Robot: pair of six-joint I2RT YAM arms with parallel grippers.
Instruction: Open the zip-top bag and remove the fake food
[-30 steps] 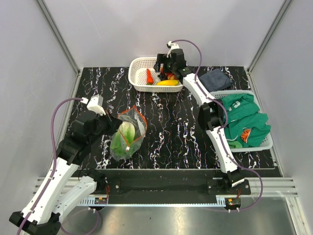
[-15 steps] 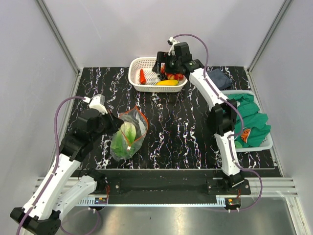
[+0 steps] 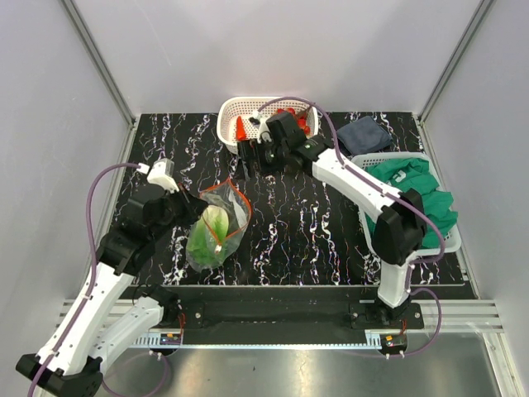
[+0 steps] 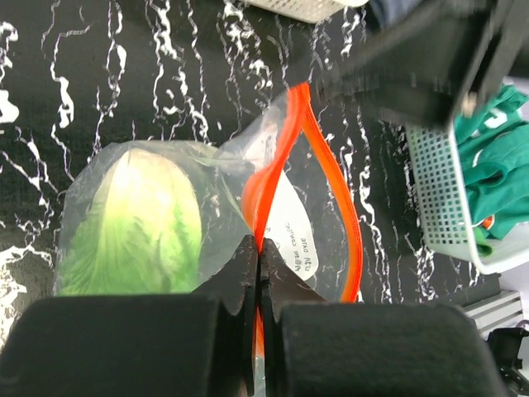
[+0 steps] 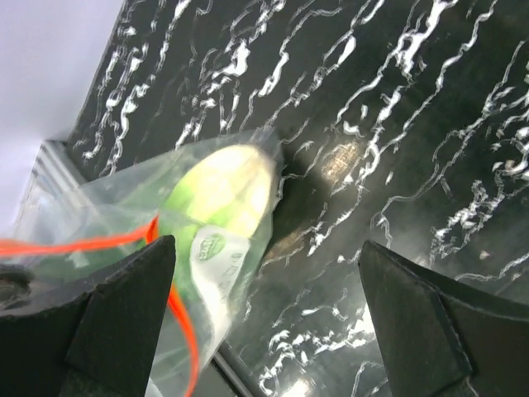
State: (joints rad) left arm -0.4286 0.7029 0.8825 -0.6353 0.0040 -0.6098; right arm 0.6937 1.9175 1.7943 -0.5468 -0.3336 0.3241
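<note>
Inside one zip-top bag (image 3: 235, 204) lies one lettuce (image 3: 209, 235).

My black marbled tabletop (image 3: 289, 215) carries the zip-top bag (image 3: 216, 227) toward its front left corner and a white lattice basket (image 3: 230, 124) at its far edge. A dark folded cloth (image 3: 361, 132) lies near the far right corner, and a second basket (image 3: 436, 248) sits along the right edge.

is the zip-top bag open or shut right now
Open: the orange rim of the zip-top bag gapes in a wide loop, one side pinched in the left pincer. The lettuce lies inside.
</note>
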